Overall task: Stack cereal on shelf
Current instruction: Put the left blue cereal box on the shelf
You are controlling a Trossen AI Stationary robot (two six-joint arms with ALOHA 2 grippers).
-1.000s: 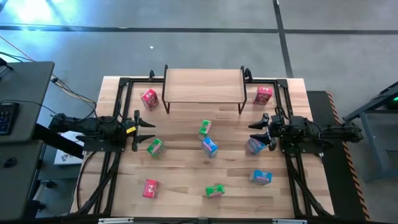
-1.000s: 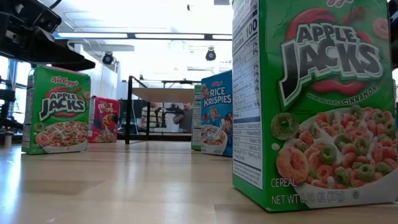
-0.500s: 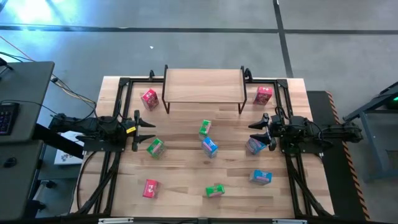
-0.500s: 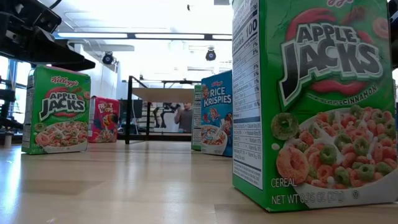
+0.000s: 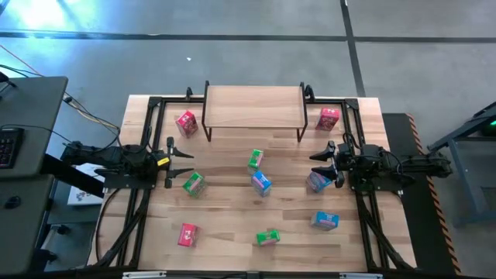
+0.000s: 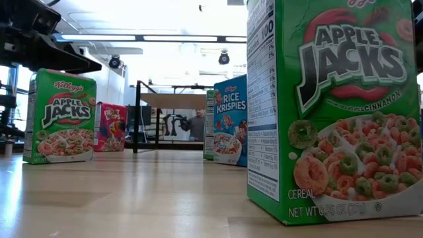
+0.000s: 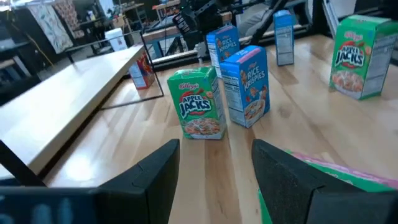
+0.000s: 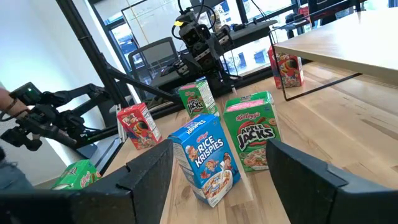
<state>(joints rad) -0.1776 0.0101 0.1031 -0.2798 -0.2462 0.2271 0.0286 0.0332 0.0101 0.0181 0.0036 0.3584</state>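
Practically nothing has changed: left gripper (image 5: pixel 188 162) and right gripper (image 5: pixel 316 164) hover with fingers apart, empty (boxes scattered), shelf (image 5: pixel 253 106) at twelve o'clock bare; stacking hasn't begun.

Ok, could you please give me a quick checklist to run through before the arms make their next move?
1. Shelf top bare for the first box: ok.
2. Left claw open, nothing in it: ok.
3. Right claw open, nothing in it: ok.
4. All nine cereal boxes in view on the table: ok.
5. Green box beside the left claw standing upright: ok.
6. Person in the room behind, away from the table: ok.
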